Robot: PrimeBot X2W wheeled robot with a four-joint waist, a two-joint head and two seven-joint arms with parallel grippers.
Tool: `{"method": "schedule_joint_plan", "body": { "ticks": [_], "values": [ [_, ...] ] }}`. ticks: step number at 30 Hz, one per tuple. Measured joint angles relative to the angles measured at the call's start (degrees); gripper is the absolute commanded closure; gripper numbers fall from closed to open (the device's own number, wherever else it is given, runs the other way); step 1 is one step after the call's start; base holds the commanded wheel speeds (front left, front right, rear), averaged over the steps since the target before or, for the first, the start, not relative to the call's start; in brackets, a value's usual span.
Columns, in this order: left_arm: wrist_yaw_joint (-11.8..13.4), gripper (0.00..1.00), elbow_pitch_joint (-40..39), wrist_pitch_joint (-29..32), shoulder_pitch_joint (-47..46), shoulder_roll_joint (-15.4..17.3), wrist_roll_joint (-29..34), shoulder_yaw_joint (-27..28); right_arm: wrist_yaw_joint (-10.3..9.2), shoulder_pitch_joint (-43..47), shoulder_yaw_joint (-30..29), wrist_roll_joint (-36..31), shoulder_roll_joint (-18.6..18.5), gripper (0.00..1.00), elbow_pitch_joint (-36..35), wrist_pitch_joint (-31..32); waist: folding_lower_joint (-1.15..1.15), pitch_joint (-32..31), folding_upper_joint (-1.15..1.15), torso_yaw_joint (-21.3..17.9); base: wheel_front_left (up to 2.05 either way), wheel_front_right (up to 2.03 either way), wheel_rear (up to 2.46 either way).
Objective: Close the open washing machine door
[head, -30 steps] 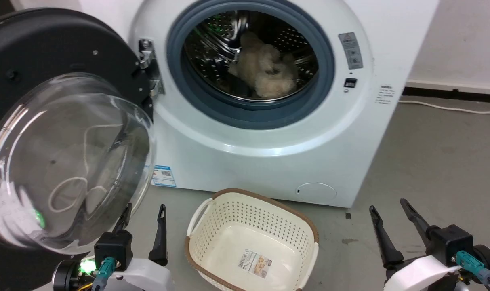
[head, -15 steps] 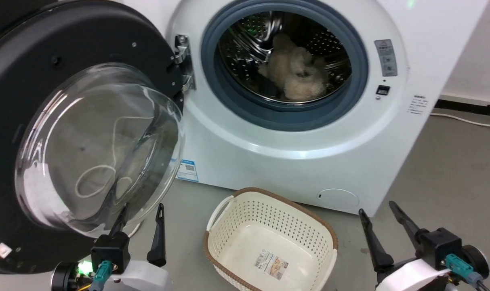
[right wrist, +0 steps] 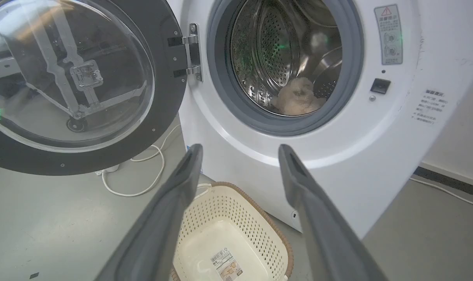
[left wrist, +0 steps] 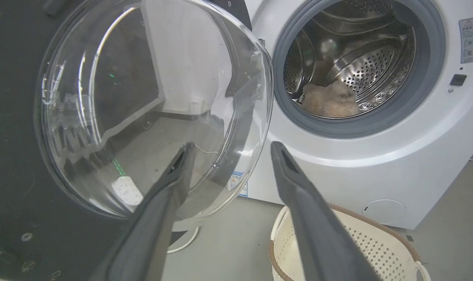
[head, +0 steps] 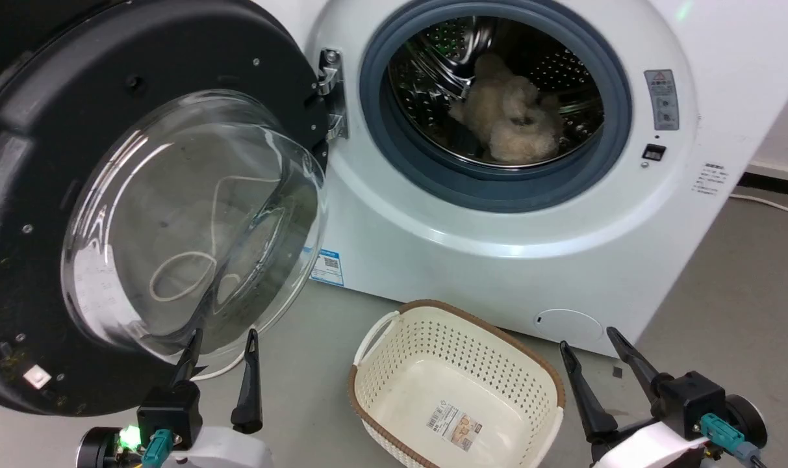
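**A:** What is standing over on the left?

**B:** The washing machine door (head: 192, 221) is hanging wide open there. It is swung right out on its hinge (head: 332, 97), and its glass bowl is bulging toward us.

**A:** And the arm nearest it?

**B:** The left end effector (head: 223, 335) is hovering low, just in front of the door's bottom edge. Its fingers are spread apart and are gripping nothing. A white cable (head: 228, 369) is trailing across the floor (head: 725, 292) beneath the door.

**A:** Is anything sitting in the way?

**B:** A cream basket (head: 471, 351) with a brown rim is sitting on the floor. It is right of the door and close in front of the washing machine (head: 497, 260), below the drum mouth. I cannot tell whether it is reaching into the door's arc.

**A:** What about inside the machine?

**B:** A fluffy beige bundle (head: 510, 120) is lying in the steel drum (head: 432, 71), behind the grey gasket (head: 497, 188).

**A:** And on the far right?

**B:** The right end effector (head: 587, 338) is hanging near the floor beside the basket. Its fingers are splayed and empty, and it is staying well apart from the door.
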Motion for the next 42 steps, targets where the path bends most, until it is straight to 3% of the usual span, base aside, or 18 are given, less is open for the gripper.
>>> {"method": "schedule_joint_plan", "body": {
  "ticks": [37, 38, 39, 40, 42],
  "values": [
    [0.0, 0.00, -0.1, -4.2, 1.6, 0.0, -0.5, 1.0, 0.00, 0.1, 2.5, 2.1, 0.0, 0.00, 2.8, -4.3, 0.00, -0.8, 0.00, 8.3, 0.00, 0.00, 0.00],
    [0.0, 0.09, -0.1, -4.5, 1.6, 0.0, -0.5, 1.0, 0.00, 0.1, 2.5, 2.2, 0.0, 0.00, 3.0, -4.4, 0.00, -0.8, 0.00, 8.5, 0.00, 0.00, 0.00],
    [0.0, 0.81, -0.1, -4.6, 1.6, 0.0, -0.5, 1.0, 0.00, 0.1, 2.5, 2.3, 0.0, 0.00, 3.0, -4.6, 0.00, -0.8, 0.00, 8.7, 0.00, 0.00, 0.00],
    [0.0, 1.00, -0.1, -4.6, 1.6, 0.0, -0.5, 1.0, 0.00, 0.2, 2.5, 2.5, 0.0, 0.00, 3.0, -4.6, 0.00, -0.8, 0.00, 9.0, 0.00, 0.00, 0.00],
    [0.0, 1.00, -0.1, -4.7, 1.6, 0.0, -0.6, 1.1, 0.00, 0.2, 2.6, 2.6, 0.0, 0.00, 3.1, -4.9, 0.00, -0.8, 0.00, 9.4, 0.00, 0.00, 0.00]
  ]
}}
